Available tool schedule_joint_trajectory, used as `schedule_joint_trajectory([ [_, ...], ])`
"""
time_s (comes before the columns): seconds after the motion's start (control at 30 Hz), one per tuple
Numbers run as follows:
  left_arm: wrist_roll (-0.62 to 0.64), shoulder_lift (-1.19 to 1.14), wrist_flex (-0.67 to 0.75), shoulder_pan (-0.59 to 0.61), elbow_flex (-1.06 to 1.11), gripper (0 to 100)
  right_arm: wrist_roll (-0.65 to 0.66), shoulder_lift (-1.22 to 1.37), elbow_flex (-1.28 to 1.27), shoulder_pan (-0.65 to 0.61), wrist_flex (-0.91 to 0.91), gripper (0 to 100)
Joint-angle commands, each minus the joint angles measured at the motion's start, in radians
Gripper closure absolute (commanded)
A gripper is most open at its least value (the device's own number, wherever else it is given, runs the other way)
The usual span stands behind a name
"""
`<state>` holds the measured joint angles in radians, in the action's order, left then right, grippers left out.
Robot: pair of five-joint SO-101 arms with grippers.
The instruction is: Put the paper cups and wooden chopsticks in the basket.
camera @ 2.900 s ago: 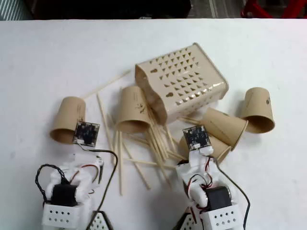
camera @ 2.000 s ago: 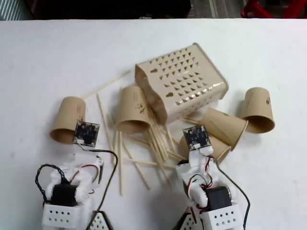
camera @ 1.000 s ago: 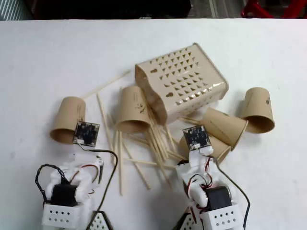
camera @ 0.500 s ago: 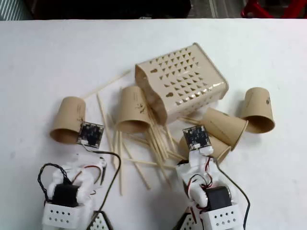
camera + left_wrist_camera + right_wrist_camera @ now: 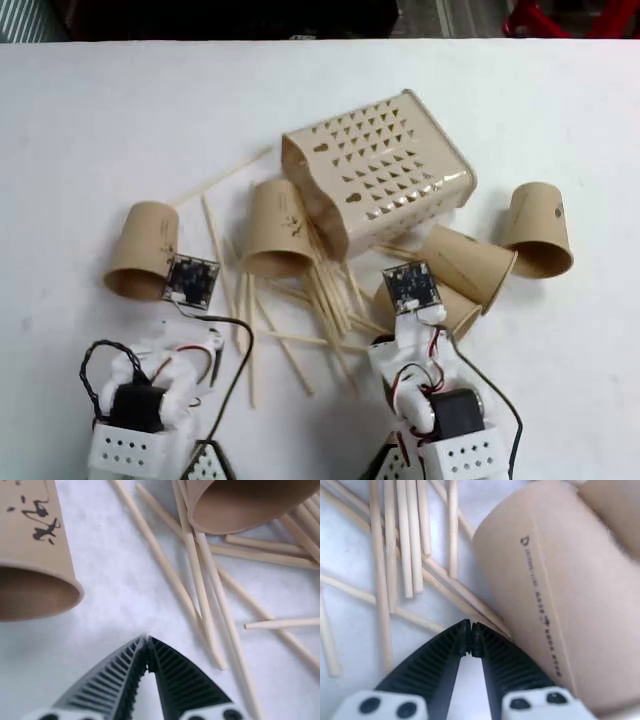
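Beige and pierced with small triangular holes, the rectangular basket lies tipped over near the middle of the white table, with 1 holed wall facing up. I cannot tell which way its opening faces.

5 tan paper cups lie on their sides around it. The left cup is toward the left edge of the table. The middle cup lies against the basket's left end. The far cup is toward the right edge, apart from the basket. The fourth cup and the fifth cup lie together just below the basket's right end.

The thin wooden chopsticks are scattered on the table between the middle cup and the fifth cup, many crossing each other, and 1 long stick points toward the far left corner.

Both arms are at the front edge. The left gripper has its 2 black ribbed jaws pressed together on nothing, low over bare table between the left cup and the chopsticks. The right gripper also has its jaws together and empty, just beside the wall of the fifth cup, with chopsticks lying in front of it.
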<state>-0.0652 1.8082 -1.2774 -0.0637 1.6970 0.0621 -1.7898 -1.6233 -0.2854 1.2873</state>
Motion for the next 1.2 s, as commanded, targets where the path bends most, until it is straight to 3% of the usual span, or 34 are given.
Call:
schedule_joint_trajectory([
  [0.0,-0.008,0.010,-0.005,-0.005,-0.023,97,0.018,-0.008,0.129,0.090,0.004,97.7],
  [0.2,-0.009,0.010,-0.005,-0.004,-0.021,97,0.299,-0.010,0.258,0.228,-0.102,88.3],
  [0.33,-0.009,0.010,-0.005,-0.004,-0.021,97,0.267,-0.002,0.370,0.326,-0.131,81.0],
  [0.53,-0.009,0.010,-0.005,-0.004,-0.020,97,0.308,0.039,0.542,0.407,-0.127,84.5],
  [0.77,-0.009,0.010,-0.006,-0.004,-0.020,97,0.489,0.453,0.755,0.559,-0.117,84.3],
  [0.97,-0.009,0.010,-0.008,-0.004,-0.020,97,0.784,0.805,0.944,0.682,-0.082,84.1],
  [1.17,-0.009,0.010,-0.005,-0.004,-0.006,97,0.947,1.052,1.014,0.766,-0.090,73.5],
])
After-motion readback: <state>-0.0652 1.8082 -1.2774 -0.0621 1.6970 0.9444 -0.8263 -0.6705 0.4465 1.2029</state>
